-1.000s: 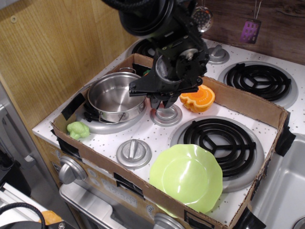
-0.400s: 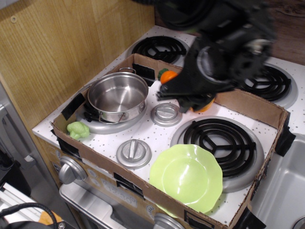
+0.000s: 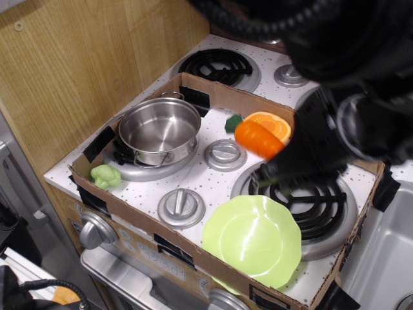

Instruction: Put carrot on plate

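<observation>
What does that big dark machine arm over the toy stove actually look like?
The arm is glossy black all over, bulky and rounded, with thick black ribbed cables looping along its top. A round grey-rimmed joint shows on its side. The gripper is also black and angular, but motion blur hides finer details and any markings.

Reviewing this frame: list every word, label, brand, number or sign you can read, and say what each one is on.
No readable text in this view.
Stove front panel: faint print near the knob, too small and blurred to read.
Cardboard box, steel pot, plate and carrot: no lettering visible.
The robot arm is motion-blurred; any marking on it cannot be made out.
</observation>
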You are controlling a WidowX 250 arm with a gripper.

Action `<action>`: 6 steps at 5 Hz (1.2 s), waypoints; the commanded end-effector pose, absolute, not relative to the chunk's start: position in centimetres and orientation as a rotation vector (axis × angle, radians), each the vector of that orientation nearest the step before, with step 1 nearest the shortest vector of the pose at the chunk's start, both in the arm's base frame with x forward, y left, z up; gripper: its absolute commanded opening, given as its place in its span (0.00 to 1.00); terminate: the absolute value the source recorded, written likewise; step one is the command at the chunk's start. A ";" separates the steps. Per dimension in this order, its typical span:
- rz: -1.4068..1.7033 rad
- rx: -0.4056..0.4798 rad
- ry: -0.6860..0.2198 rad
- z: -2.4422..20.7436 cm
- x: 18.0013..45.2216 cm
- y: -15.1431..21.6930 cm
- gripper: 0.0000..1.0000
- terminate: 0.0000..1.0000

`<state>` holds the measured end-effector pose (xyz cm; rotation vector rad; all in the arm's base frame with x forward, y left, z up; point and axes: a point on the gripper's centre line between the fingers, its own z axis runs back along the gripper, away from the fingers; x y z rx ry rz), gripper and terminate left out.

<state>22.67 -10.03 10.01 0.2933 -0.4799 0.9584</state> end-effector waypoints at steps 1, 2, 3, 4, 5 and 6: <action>1.230 0.167 -0.401 10.1 21.2 -13.5 0.00 0.00; 1.358 0.039 -0.264 8.5 21.4 -13.3 0.00 0.00; 1.363 -0.033 -0.232 6.9 21.9 -13.4 0.00 0.00; 1.339 -0.062 -0.239 6.4 22.0 -13.1 1.00 0.00; 1.332 -0.081 -0.223 7.0 22.0 -13.0 1.00 0.00; 1.396 -0.107 -0.196 8.1 22.1 -14.1 1.00 0.00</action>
